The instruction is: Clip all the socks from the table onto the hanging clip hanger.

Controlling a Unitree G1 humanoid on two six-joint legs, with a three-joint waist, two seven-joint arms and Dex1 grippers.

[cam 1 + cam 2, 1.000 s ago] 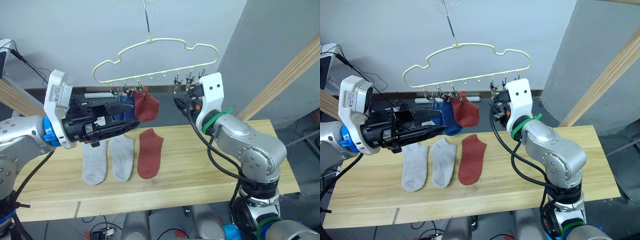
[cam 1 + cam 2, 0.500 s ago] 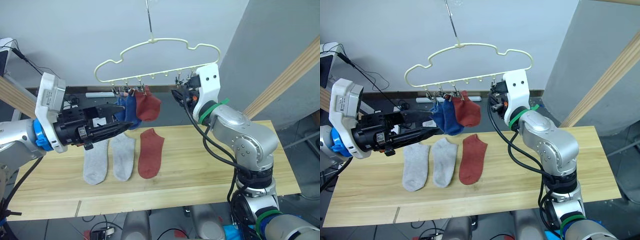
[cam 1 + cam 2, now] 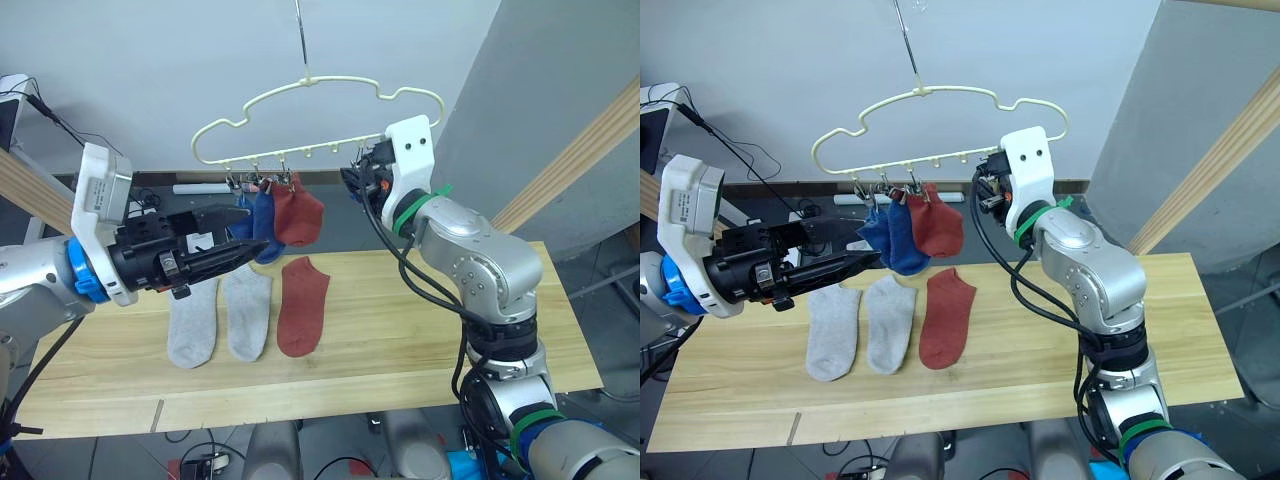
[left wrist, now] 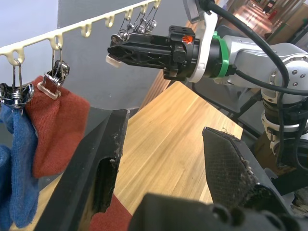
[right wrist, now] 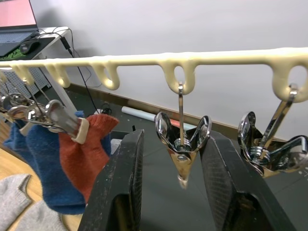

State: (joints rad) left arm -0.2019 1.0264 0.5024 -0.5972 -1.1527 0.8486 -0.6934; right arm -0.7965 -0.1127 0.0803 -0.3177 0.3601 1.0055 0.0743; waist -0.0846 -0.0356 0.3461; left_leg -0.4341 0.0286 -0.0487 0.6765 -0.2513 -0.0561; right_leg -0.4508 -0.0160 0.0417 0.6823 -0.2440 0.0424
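Pale yellow clip hanger (image 3: 940,125), three socks clipped at its left end; right gripper (image 5: 173,159), empty, fingers parted astride a free metal clip (image 5: 182,139); left gripper (image 3: 240,245), open and empty, nearer the grey socks lying lengthwise on the table (image 3: 1060,330) below.

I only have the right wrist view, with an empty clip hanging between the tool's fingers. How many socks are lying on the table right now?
Observer: Three lie on the table: two light grey socks side by side and a rust red sock on their right.
Operator: Is the left tool carrying one?
Observer: No. The left tool is open and empty, held above the grey socks, close to the hanging blue socks.
Operator: How many socks hang in total?
Observer: Three, bunched at the left end of the clip hanger: two blue and the hanging red sock.
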